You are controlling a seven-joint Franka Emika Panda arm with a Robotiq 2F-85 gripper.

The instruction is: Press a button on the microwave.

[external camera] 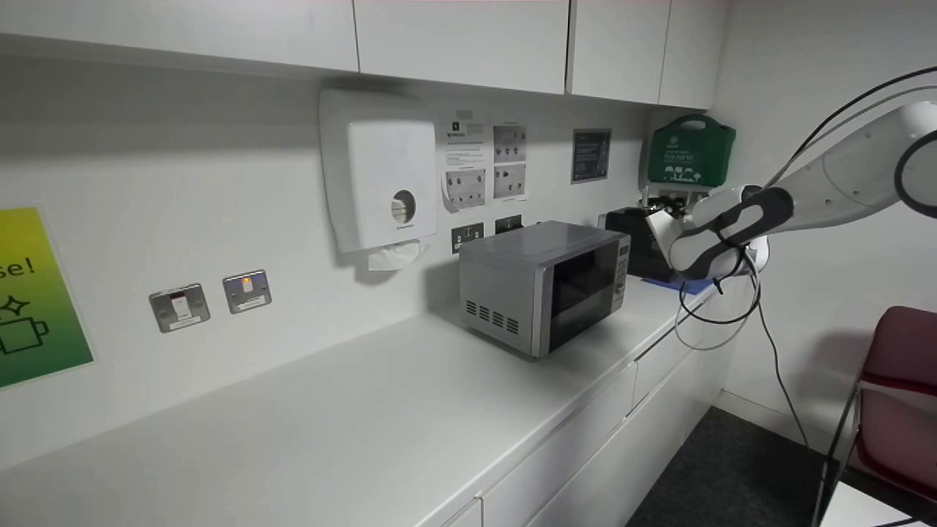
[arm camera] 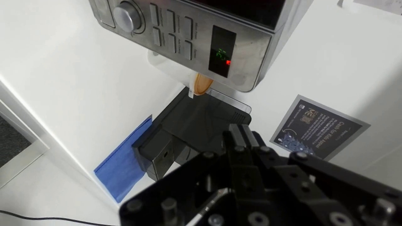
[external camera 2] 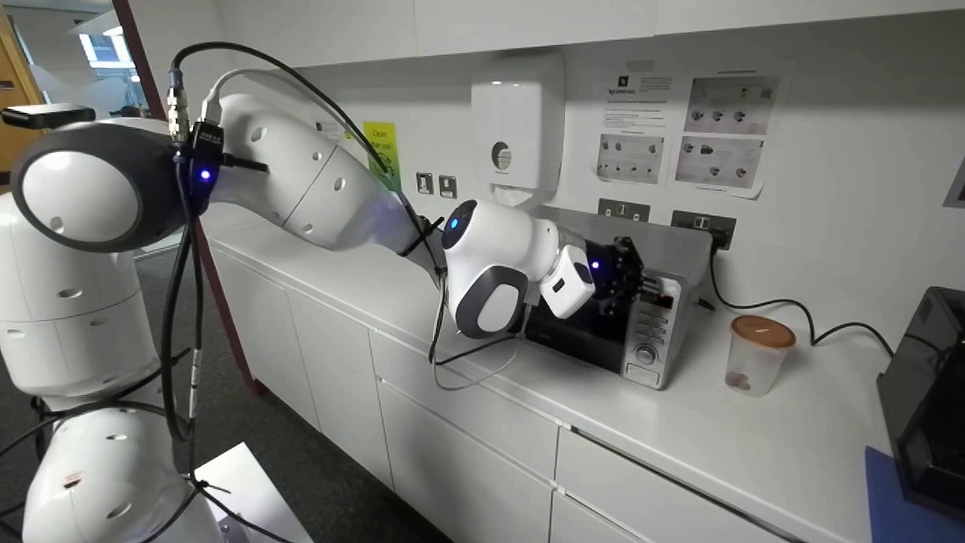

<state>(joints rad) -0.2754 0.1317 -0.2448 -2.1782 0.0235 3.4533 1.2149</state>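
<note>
The grey-silver microwave (external camera: 498, 282) stands on the counter in both exterior views (external camera 2: 644, 226), with its dark window and control panel facing out. In the wrist view its control panel (arm camera: 251, 56) fills the top, with several buttons (arm camera: 171, 22), a round knob (arm camera: 127, 17) and a lit display (arm camera: 222, 51). My gripper (arm camera: 243, 127) is shut and holds nothing in the wrist view. In an exterior view the gripper (external camera 2: 650, 285) is in front of the panel's upper part, near the display, and hides part of the door. I cannot tell whether it touches the panel.
A clear tub with an orange lid (external camera 2: 761, 332) stands beside the microwave. A black machine (external camera 2: 931, 400) and a blue cloth (external camera 2: 889, 490) are farther along the counter (external camera 2: 724, 445). A white dispenser (external camera: 388, 176) hangs above, under wall cupboards (external camera: 461, 44). Cables hang from the arm.
</note>
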